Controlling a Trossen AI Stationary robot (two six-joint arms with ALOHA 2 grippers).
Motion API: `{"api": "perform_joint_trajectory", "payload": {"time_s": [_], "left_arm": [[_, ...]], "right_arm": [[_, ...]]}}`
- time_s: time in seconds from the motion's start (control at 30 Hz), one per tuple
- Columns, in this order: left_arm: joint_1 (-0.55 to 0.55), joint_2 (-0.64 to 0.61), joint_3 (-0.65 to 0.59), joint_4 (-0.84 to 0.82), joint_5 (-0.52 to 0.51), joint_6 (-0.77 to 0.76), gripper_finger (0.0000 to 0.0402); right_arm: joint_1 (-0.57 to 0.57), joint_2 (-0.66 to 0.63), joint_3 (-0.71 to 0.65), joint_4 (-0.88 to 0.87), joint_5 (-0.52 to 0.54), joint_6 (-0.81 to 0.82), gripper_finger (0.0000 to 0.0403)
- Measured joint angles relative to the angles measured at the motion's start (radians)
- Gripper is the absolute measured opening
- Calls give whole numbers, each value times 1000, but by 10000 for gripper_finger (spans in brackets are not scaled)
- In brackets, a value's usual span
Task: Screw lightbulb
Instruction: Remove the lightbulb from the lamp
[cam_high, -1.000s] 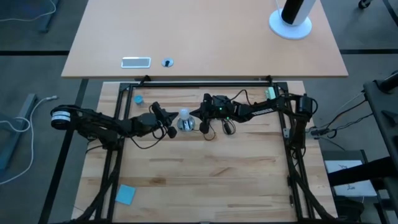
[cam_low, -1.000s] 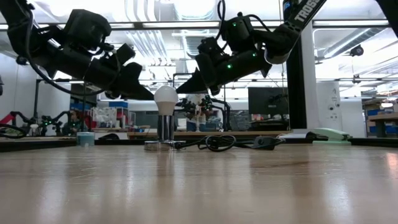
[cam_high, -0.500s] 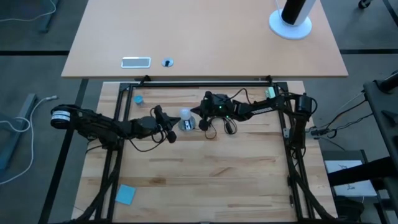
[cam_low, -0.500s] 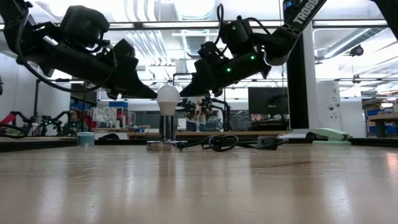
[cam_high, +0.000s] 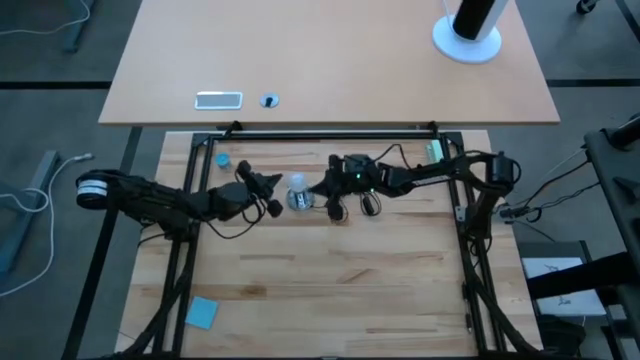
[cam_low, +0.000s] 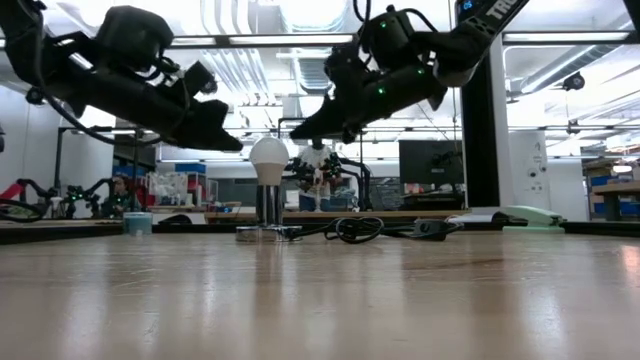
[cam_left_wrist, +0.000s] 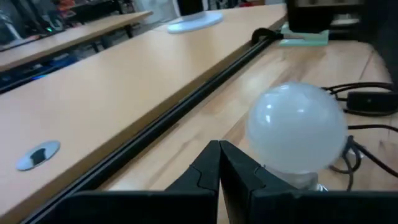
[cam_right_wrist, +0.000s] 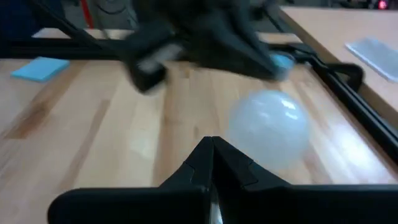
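The lightbulb (cam_high: 297, 183) stands upright, base down, on the far middle of the tabletop (cam_high: 330, 280), flanked just beside by the left hand (cam_high: 270, 196) and right hand (cam_high: 322, 192), both pinched closed and empty, about equally near.

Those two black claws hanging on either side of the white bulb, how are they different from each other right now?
The left gripper and the right gripper hang about equally high, their tips about level with the top of the lightbulb. The left gripper reaches in from the bulb's left, the right gripper from its right. Both are shut, tilt down toward the bulb, and neither touches it.
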Motion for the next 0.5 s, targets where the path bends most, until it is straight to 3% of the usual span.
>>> {"api": "perform_joint_trajectory", "payload": {"time_s": [0.13, 0.3, 0.5], "left_arm": [[57, 36, 34, 3, 103, 8, 0], [60, 67, 57, -4, 136, 17, 0], [59, 77, 55, -9, 216, -18, 0]], "right_arm": [[28, 62, 2, 85, 21, 10, 2], [13, 91, 13, 94, 101, 10, 2], [-11, 93, 12, 85, 93, 6, 2]]}}
